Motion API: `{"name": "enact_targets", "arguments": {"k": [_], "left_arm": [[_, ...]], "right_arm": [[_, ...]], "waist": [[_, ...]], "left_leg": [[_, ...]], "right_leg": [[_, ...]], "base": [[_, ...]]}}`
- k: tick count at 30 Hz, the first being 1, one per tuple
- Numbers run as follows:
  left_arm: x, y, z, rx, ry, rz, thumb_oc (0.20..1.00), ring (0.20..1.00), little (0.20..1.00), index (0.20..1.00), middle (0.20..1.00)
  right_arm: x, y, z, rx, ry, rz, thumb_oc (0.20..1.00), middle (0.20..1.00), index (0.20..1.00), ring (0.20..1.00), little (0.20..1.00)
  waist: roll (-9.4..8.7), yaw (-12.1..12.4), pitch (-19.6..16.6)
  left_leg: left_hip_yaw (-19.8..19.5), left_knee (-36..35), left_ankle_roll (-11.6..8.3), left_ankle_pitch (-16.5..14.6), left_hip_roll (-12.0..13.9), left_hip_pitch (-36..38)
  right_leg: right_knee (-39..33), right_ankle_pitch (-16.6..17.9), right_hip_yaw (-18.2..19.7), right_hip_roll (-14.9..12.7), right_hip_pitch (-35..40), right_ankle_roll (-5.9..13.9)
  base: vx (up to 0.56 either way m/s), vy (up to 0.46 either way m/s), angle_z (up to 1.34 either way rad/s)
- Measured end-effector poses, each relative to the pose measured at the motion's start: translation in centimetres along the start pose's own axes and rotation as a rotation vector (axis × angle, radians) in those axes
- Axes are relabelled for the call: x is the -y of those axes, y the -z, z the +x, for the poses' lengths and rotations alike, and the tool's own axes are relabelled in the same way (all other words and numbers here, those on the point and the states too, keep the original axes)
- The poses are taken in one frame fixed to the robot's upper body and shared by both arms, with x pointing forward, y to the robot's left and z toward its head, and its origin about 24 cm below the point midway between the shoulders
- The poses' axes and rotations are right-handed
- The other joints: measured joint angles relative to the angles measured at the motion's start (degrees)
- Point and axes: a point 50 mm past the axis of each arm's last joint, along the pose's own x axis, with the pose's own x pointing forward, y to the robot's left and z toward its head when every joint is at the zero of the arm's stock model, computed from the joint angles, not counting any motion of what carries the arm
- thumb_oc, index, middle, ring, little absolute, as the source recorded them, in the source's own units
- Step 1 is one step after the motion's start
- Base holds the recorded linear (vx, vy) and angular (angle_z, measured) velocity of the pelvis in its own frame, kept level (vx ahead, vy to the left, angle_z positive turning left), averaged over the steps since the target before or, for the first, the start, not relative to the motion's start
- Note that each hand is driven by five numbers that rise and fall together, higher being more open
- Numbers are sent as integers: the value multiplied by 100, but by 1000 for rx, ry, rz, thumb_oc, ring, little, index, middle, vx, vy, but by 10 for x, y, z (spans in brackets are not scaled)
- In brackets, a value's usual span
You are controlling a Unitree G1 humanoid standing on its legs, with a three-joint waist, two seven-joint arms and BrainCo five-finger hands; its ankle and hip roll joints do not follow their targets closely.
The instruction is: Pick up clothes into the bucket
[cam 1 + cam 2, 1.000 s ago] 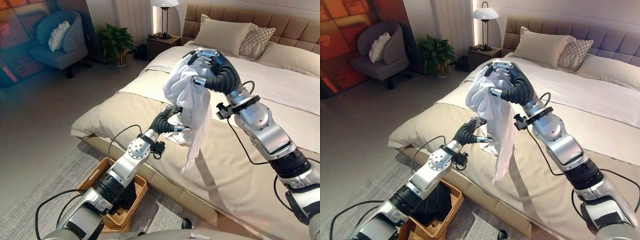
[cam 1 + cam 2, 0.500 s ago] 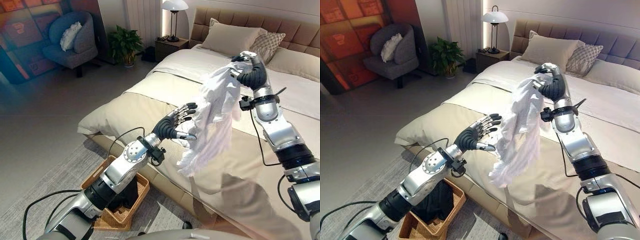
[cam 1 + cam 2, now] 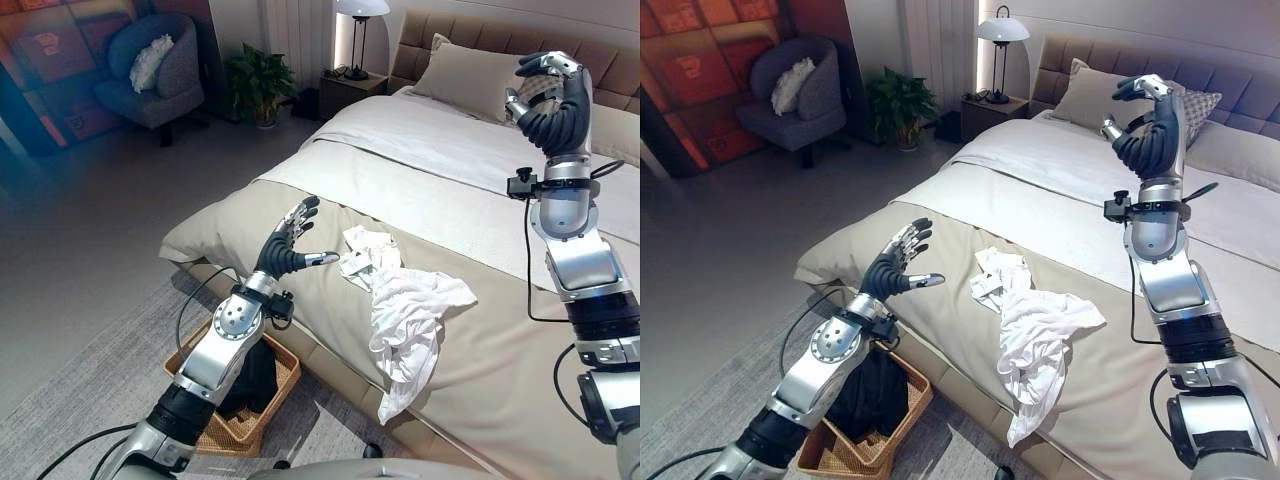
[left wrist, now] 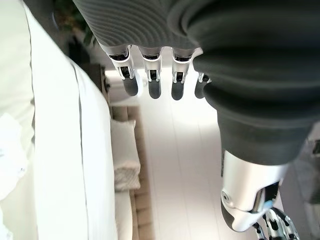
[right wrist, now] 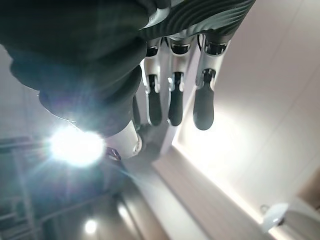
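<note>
Left eye view showed the crumpled white cotton garment (image 3: 400,315) lying loose on the beige bed cover (image 3: 500,370), one end trailing over the mattress edge, with neither hand touching it. The left hand (image 3: 285,245) hovered just beside the cloth, fingers straight and spread, thumb pointing toward it; its wrist view showed the dark-tipped fingers (image 4: 152,90) extended in a row and holding nothing. The right hand (image 3: 550,100) was raised high above the far side of the bed, well apart from the garment, fingers loosely curled and empty; its own wrist view showed the fingers (image 5: 172,107) hanging relaxed against a lit ceiling. The woven brown wicker basket (image 3: 255,425) stood on the floor at the foot of the bed beneath the left arm, dark clothing (image 3: 870,395) already inside.

Judged from this, the pick-up step was not yet accomplished: the white garment remained to be grasped. The next move seemed to call for one hand to come down onto the bunched middle of the cloth, close round enough fabric, lift it clear of the edge and carry it over the basket.
</note>
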Motion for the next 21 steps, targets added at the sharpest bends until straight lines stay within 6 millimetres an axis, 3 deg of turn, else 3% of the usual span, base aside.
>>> {"name": "enact_targets", "arguments": {"k": [8,9,10,11,15,18,21], "left_arm": [[5,17,2,-64,-28,-12,1000,1000,1000,1000,1000],[5,19,3,-71,-29,-16,1000,1000,1000,1000,1000],[7,20,3,-75,-23,-16,1000,1000,1000,1000,1000],[8,20,3,-76,-19,-16,1000,1000,1000,1000,1000],[11,21,3,-79,3,-16,1000,1000,1000,1000,1000],[10,24,1,-95,20,-1,1000,1000,1000,1000,1000],[6,40,-11,-167,22,15,1000,1000,1000,1000,1000]], "right_arm": [[-13,-20,-3,80,-88,82,200,200,200,200,200],[-15,-19,-4,77,-100,92,275,275,275,275,275],[-18,-18,-5,68,-119,104,561,561,561,561,561],[-20,-18,-6,63,-138,111,1000,1000,1000,1000,1000],[-29,-2,-18,-13,-230,124,1000,1000,1000,1000,1000],[-35,33,-36,-172,-296,84,1000,1000,1000,1000,1000],[-38,70,-69,-357,-379,16,1000,1000,1000,1000,1000]], "waist": [[-6,-23,0],[-6,-32,0],[-7,-35,0],[-7,-37,0],[-33,-20,0],[-83,-6,23],[-125,24,83]], "left_leg": [[118,1,0,-1,6,23],[133,1,0,-1,4,26],[153,1,0,-1,2,25],[163,1,0,-1,1,22],[180,0,14,-33,5,14],[181,0,19,-37,3,0],[172,4,17,-39,-3,-97]], "right_leg": [[1,4,102,16,-35,3],[1,6,123,16,-40,6],[1,10,150,16,-52,8],[2,12,157,16,-60,12],[1,16,170,17,-73,18],[2,17,169,17,-88,19],[3,16,156,8,-175,17]], "base": [[5,0,-8],[-7,1,-8],[-5,-2,-8],[31,0,-9],[2,1,-2],[-15,-3,0],[-73,-7,1]]}}
